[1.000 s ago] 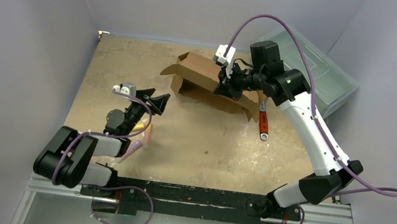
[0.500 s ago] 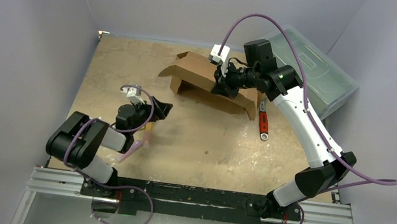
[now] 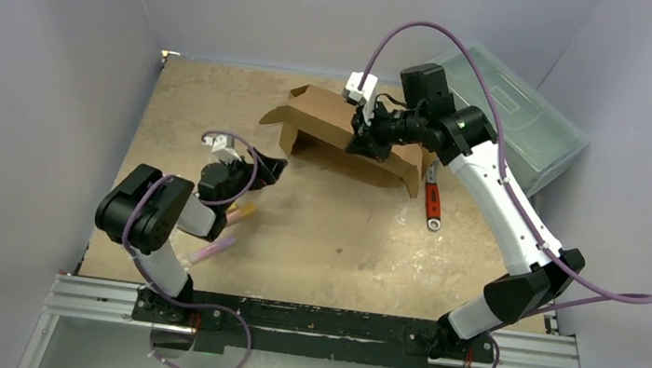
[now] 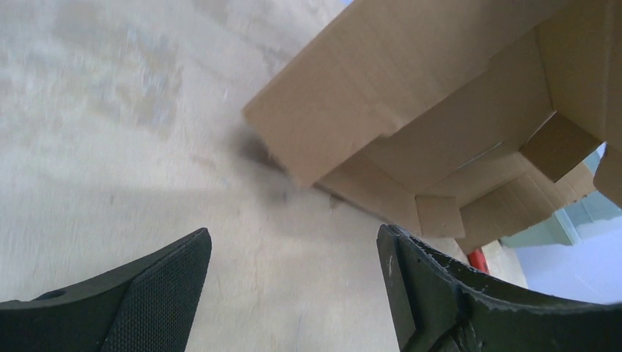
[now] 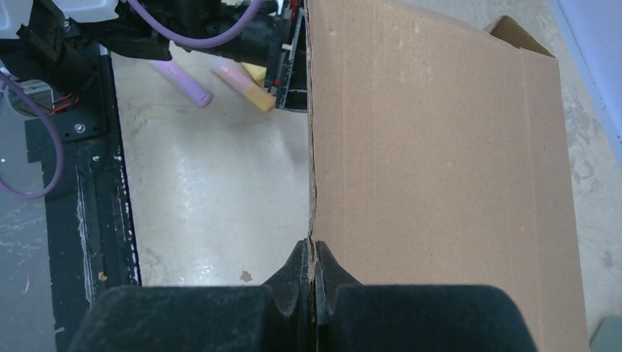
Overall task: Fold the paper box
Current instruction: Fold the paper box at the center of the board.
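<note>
Pinches paper box [image 3: 334,129] top edge between closed right fingers [image 5: 292,277], far centre of tabletop [image 3: 343,242], flaps raised. Shows left fingers [image 4: 158,286] spread wide, empty, low, near box's left flap, apart. Leaves bare scuffed tabletop in front. Has red wrench [image 3: 432,203] just right of box, translucent toolbox [image 3: 536,125] far right, plain grey walls around.

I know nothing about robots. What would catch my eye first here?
A half-folded brown paper box sits at the far side of the table, one panel pinched in the right pincer. The left pincer hangs open just short of it. A red-handled tool lies right of the box.
</note>
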Available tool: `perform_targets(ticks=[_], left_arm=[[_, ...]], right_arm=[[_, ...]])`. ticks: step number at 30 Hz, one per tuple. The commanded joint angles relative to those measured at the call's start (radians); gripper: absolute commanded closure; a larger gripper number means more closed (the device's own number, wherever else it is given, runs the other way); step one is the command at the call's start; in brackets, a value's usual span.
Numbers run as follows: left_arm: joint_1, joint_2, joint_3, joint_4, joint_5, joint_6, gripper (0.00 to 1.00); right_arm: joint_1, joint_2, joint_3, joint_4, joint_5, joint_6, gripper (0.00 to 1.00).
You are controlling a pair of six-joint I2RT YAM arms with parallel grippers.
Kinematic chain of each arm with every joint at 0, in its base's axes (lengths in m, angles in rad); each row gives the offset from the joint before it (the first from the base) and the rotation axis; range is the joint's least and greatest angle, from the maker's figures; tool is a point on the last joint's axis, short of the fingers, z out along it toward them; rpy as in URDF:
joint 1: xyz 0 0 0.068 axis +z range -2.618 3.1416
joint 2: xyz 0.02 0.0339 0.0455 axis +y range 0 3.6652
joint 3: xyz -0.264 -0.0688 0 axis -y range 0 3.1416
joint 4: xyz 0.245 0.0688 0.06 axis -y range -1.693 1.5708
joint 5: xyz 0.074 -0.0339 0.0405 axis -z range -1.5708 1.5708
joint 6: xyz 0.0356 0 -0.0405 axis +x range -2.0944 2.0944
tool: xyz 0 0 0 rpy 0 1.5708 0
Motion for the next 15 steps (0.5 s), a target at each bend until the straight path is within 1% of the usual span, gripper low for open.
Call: perform_targets(ticks=[1, 3, 6, 10, 12, 15], left_arm=[[0.006, -0.101, 0.101, -0.084, -0.044, 0.178, 0.16], [0.007, -0.114, 0.135, -0.133, -0.048, 0.257, 0.16], [0.007, -0.092, 0.159, -0.082, -0.03, 0.372, 0.15], [0.016, -0.046, 0.207, -0.044, 0.01, 0.422, 0.15], [0.016, -0.011, 0.225, 0.004, 0.045, 0.444, 0.15], [0.016, 0.042, 0.229, 0.125, 0.081, 0.479, 0.15]], right_arm=[[-0.001, -0.003, 0.041, -0.012, -0.052, 0.01, 1.0], [-0.002, -0.003, 0.04, -0.013, -0.057, 0.01, 1.0], [-0.002, -0.006, 0.04, -0.011, -0.063, 0.009, 1.0], [-0.001, -0.012, 0.041, -0.011, -0.065, 0.012, 1.0], [-0.002, -0.009, 0.044, -0.013, -0.069, 0.013, 1.0], [-0.002, 0.0, 0.053, -0.016, -0.084, 0.015, 1.0]])
